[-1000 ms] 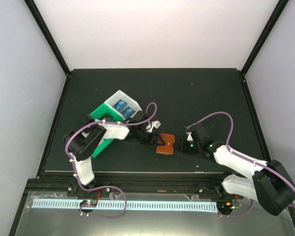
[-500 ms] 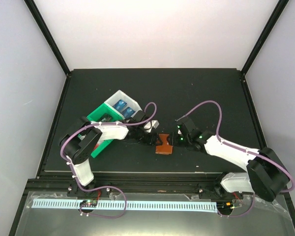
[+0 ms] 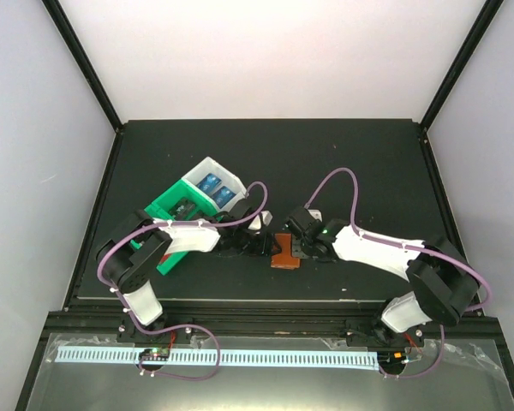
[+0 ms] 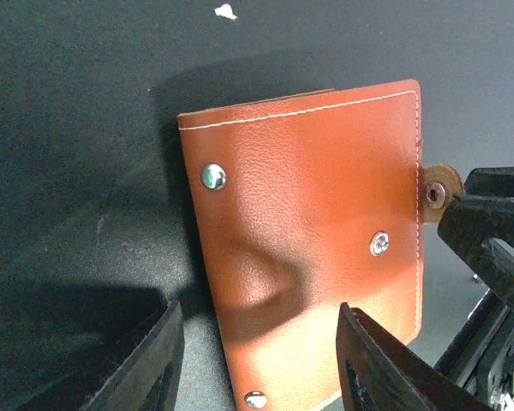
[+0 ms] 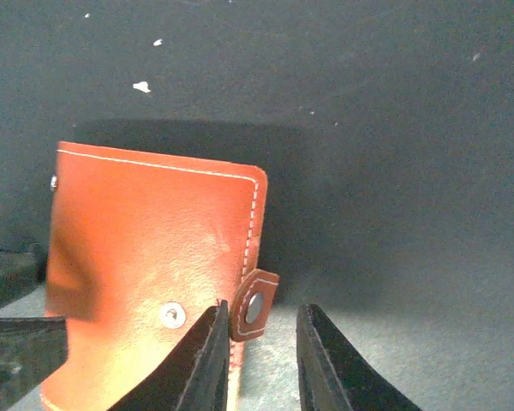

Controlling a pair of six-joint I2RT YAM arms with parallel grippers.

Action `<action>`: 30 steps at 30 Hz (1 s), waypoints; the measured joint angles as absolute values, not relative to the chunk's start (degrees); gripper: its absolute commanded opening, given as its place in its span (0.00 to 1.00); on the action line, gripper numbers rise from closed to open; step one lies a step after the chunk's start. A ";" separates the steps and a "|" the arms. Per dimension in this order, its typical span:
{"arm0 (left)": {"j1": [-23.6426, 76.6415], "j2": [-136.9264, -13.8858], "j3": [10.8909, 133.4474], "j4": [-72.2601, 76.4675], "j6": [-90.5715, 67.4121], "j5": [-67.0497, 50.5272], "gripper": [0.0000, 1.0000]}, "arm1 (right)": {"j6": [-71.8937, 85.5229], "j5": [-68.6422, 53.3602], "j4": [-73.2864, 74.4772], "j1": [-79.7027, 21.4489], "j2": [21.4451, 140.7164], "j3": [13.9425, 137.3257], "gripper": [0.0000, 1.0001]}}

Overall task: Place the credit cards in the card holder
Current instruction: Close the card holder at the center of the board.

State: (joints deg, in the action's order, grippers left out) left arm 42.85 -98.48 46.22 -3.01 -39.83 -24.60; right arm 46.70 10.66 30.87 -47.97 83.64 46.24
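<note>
The brown leather card holder [image 3: 285, 253] lies closed and flat on the black mat, between my two grippers. In the left wrist view the card holder [image 4: 308, 231] shows its snaps, and my left gripper [image 4: 257, 364] is open, its jaws astride the near edge. In the right wrist view the snap tab [image 5: 254, 306] sticks out from the card holder [image 5: 146, 248] and stands between the jaws of my right gripper [image 5: 257, 360], which is open and not clamped. Blue credit cards [image 3: 217, 188] sit in the tray's white end.
The green-and-white tray [image 3: 173, 199] lies left of the card holder, behind my left arm. My right gripper's black fingers [image 4: 497, 240] show at the right edge of the left wrist view, close to my left gripper. The mat's raised edges bound the area.
My right arm has shifted slightly left at the card holder's tab. My left gripper has shifted slightly left and stays at the card holder.
</note>
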 measured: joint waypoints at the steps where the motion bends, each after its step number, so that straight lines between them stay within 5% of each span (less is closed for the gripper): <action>1: 42.85 -98.37 45.98 -2.61 -40.16 -24.58 0.51 | 46.74 11.22 31.16 -48.10 84.07 46.48 0.18; 7: 42.85 -98.00 44.60 -0.32 -41.85 -24.88 0.52 | 46.72 13.41 32.47 -48.29 85.58 47.66 0.01; 13: 42.94 -97.12 42.72 2.50 -44.03 -24.97 0.55 | 45.65 11.53 29.30 -48.40 84.36 46.76 0.01; 30: 43.16 -94.85 34.83 13.06 -51.31 -24.10 0.37 | 43.31 -2.17 10.59 -48.40 81.45 36.97 0.01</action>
